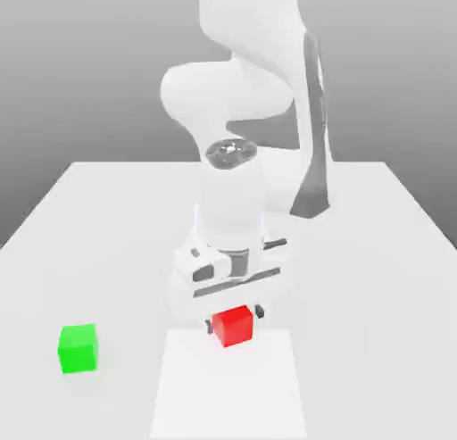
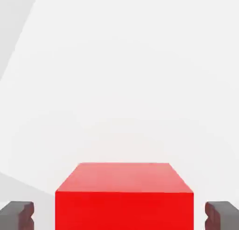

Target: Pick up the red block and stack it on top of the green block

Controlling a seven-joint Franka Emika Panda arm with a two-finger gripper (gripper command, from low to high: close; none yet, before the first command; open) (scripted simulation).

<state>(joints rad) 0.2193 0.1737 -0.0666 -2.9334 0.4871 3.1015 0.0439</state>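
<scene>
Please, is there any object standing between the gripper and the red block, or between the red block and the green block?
Nothing visible stands in either path: the gripper has its fingers on both sides of the red block, and only bare table lies toward the green block.

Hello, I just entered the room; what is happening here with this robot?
The robot arm has its claw down around the red block, one finger on each side, with a gap between each finger and the block. It does not hold the block. The green block sits apart, toward the exterior view's left, with nothing on it.
</scene>
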